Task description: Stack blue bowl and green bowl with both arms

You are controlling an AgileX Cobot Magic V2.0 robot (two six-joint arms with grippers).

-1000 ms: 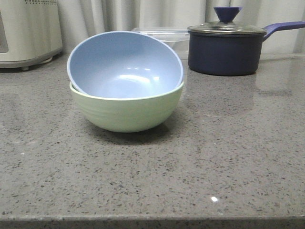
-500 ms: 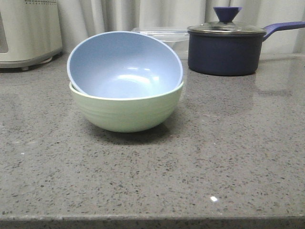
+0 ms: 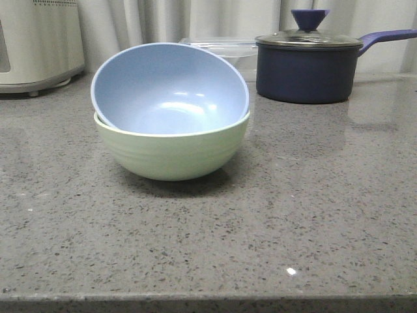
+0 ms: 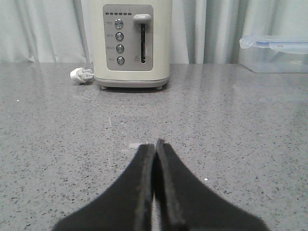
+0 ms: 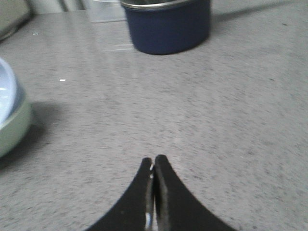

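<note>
Near edge of speckled grey stone counter (image 3: 273, 228): your black right gripper (image 5: 153, 166) closed, empty, over bare counter; black left gripper (image 4: 155, 149) likewise closed, empty.

Mid-counter, left of centre: glossy pale-blue bowl (image 3: 171, 91) sits tilted inside smooth mint-green bowl (image 3: 172, 153), stack looks done.

Stack lies off right gripper's side, so right arm judged nearer.

Far edge: cream toaster (image 4: 129, 43), navy lidded pot (image 3: 307, 62).

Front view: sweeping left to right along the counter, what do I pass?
Toaster → stacked bowls, blue bowl tilted inside green bowl → navy lidded pot, handle pointing right.
</note>
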